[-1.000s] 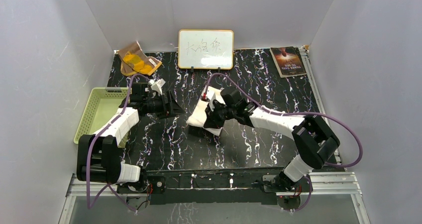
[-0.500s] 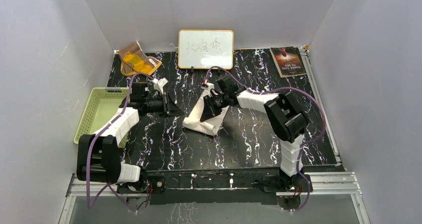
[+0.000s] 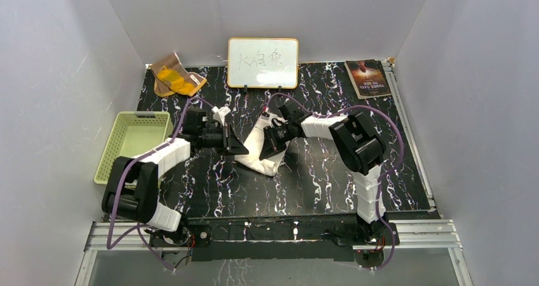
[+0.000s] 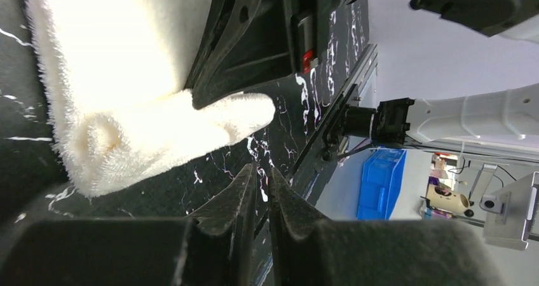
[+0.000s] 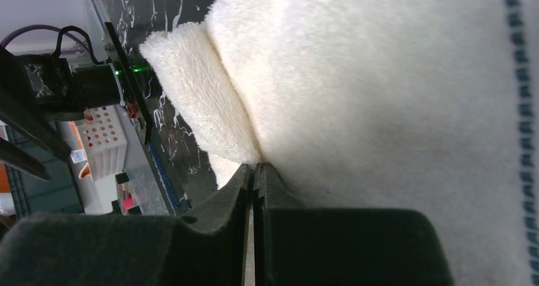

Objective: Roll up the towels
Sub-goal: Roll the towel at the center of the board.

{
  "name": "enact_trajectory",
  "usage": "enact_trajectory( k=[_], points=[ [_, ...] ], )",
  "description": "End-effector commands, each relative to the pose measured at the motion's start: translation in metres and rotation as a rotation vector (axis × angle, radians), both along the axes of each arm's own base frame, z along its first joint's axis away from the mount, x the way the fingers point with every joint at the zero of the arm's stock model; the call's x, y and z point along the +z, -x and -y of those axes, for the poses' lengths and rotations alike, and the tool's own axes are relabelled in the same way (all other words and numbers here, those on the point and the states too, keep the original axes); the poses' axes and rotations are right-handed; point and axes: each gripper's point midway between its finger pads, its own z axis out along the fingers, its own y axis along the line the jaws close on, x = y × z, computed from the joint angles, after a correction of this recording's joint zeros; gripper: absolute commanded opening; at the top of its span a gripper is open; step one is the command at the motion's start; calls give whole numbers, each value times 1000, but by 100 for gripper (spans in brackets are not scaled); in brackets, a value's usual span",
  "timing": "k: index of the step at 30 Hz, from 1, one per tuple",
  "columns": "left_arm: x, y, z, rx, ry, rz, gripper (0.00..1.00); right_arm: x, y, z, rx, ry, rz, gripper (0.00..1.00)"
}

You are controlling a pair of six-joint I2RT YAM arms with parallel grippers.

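The cream towel (image 3: 262, 164) lies mid-table with its near edge folded over. My right gripper (image 3: 269, 147) is shut on the towel's edge; in the right wrist view its tips (image 5: 255, 166) bite into a fold of the cream towel (image 5: 381, 76). My left gripper (image 3: 242, 149) sits just left of the towel, raised over the table. In the left wrist view its jaws (image 4: 262, 171) stand almost together with nothing between them, below the towel's corner (image 4: 127, 127). The orange-and-brown cloth (image 3: 175, 76) lies crumpled at the far left.
A pale green basket (image 3: 109, 162) stands at the left edge. A whiteboard (image 3: 262, 62) stands upright at the back, and a dark booklet (image 3: 367, 77) lies at the back right. Grey walls close in three sides.
My left gripper has shut and moved right, up to the towel's left edge. The right arm has come down with the towel's edge.
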Motion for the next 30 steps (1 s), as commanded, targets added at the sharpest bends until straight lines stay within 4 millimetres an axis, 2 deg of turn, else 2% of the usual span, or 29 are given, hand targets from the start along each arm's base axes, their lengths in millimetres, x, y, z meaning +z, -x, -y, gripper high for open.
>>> enact_trajectory(
  k=[1,10,16,19,21,23,27,30],
  points=[
    [-21,3,16,1,-2,-59,12,-12,-4,6,-32,16,-12,0],
    [-68,-31,6,174,-121,-66,10,-20,-1,11,-33,31,-7,0],
    [-105,-33,-10,282,-225,-106,7,-23,1,16,-30,51,10,0],
    [-122,-23,-15,288,-250,-139,6,-18,-3,18,-39,63,49,18],
    [-128,-17,-15,279,-264,-146,5,-9,-12,19,-57,80,97,26],
    [-131,-13,-15,265,-299,-135,5,10,-25,20,-89,93,178,31],
    [-136,-8,-15,234,-367,-111,6,59,-49,17,-161,95,363,31],
    [-139,-5,-16,225,-380,-115,5,78,-47,7,-154,120,495,28]
  ],
)
